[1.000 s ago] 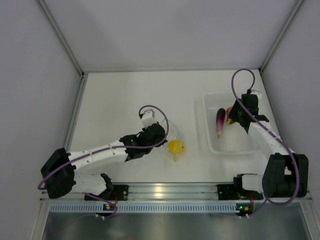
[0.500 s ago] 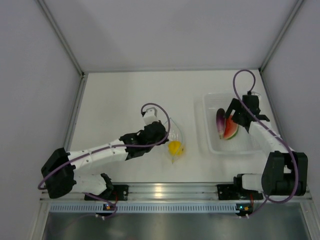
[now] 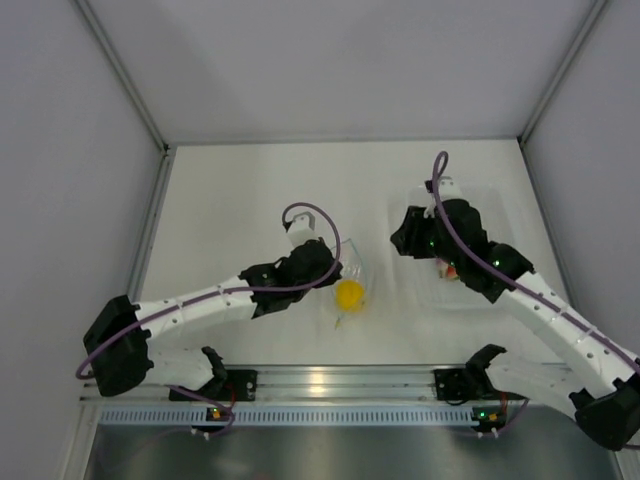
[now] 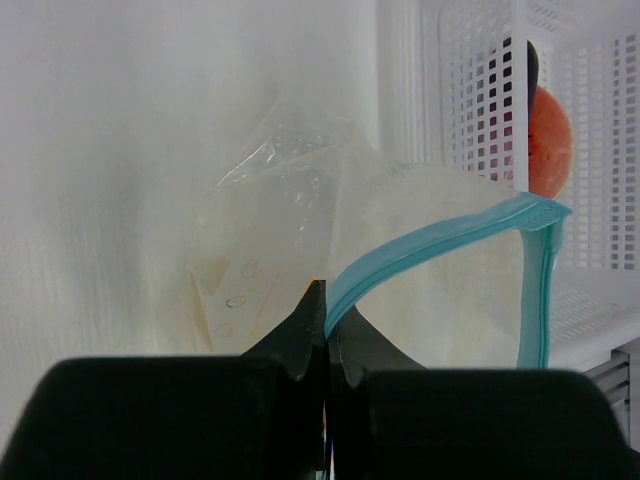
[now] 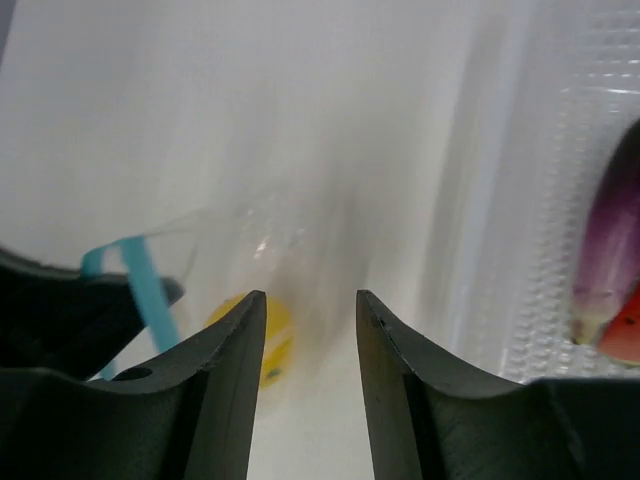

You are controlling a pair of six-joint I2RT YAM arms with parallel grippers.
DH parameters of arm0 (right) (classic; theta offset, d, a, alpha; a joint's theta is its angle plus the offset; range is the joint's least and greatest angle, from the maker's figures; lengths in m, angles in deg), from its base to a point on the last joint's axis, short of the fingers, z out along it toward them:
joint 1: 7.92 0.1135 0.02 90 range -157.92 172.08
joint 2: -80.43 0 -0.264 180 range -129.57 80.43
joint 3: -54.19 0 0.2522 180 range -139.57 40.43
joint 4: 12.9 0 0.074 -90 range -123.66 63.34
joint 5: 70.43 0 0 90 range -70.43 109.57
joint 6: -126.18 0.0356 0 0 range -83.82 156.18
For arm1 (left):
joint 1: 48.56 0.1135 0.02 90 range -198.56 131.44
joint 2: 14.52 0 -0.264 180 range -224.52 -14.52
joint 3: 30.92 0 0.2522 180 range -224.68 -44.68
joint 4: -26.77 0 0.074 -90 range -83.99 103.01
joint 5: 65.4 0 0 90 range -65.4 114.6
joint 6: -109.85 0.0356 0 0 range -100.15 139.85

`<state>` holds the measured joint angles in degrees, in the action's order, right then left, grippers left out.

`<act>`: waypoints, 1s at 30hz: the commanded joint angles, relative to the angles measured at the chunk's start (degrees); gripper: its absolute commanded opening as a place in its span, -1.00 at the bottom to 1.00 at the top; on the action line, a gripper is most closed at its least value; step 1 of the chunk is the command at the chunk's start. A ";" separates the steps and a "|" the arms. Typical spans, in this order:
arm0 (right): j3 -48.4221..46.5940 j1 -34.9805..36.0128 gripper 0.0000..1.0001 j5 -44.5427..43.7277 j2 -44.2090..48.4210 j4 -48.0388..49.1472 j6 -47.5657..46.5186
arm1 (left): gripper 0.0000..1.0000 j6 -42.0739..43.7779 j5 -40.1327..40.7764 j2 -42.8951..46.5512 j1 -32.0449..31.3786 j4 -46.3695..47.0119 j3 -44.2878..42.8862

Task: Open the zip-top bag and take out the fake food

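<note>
From above, the zip-top bag [image 3: 347, 268] lies between the arms, yellow fruit [image 3: 349, 294] inside. In the left wrist view, the left gripper [image 4: 325, 302] pinches its teal zip strip [image 4: 430, 243], likely the only stiff hold on limp film. In the right wrist view, the right gripper [image 5: 308, 305] gapes empty.

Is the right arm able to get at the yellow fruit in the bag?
Probably yes: the left gripper holds the zip-top bag open, and the open right gripper faces the yellow fruit.

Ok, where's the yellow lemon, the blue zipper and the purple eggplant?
lemon [image 3: 349, 294], top view, the middle of its yellow skin.
zipper [image 4: 440, 236], left wrist view, halfway along the blue strip.
eggplant [image 5: 612, 240], right wrist view, the middle of its purple body.
</note>
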<state>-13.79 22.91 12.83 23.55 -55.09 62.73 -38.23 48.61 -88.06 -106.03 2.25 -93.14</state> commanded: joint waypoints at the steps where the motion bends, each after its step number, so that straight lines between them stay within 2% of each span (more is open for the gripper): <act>1: -3.88 11.58 -0.17 -3.18 1.69 -3.04 4.74 | -1.00 -3.52 0.25 -0.55 0.17 1.18 -2.25; 7: -5.90 27.24 -0.18 -8.37 -1.82 0.38 7.82 | -1.00 -6.95 0.60 -2.04 0.08 1.18 -2.33; 10: -5.81 30.07 -0.20 -10.47 -4.37 1.79 8.78 | -1.00 -7.92 0.25 -2.66 0.08 1.18 -2.25; 14: -4.68 32.27 -0.21 -12.94 -7.97 3.20 10.19 | -1.00 -9.32 -0.10 -3.19 0.08 1.18 -1.90; 22: 0.42 32.19 -0.23 -19.17 -12.81 5.05 14.85 | -1.00 -10.56 -1.07 -3.28 0.08 1.18 -1.19; 26: 0.60 31.92 -0.23 -20.50 -16.41 4.00 15.29 | -1.00 -11.26 -0.81 -2.32 -0.01 1.18 -0.22; 30: 1.92 31.84 -0.24 -20.50 -16.16 5.22 15.64 | -1.00 -11.35 -0.81 -1.43 0.08 1.18 0.39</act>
<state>-14.66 54.99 -1.35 9.56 -49.38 78.09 -46.76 51.47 -92.80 -104.41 -2.87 -91.22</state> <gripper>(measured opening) 0.388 0.016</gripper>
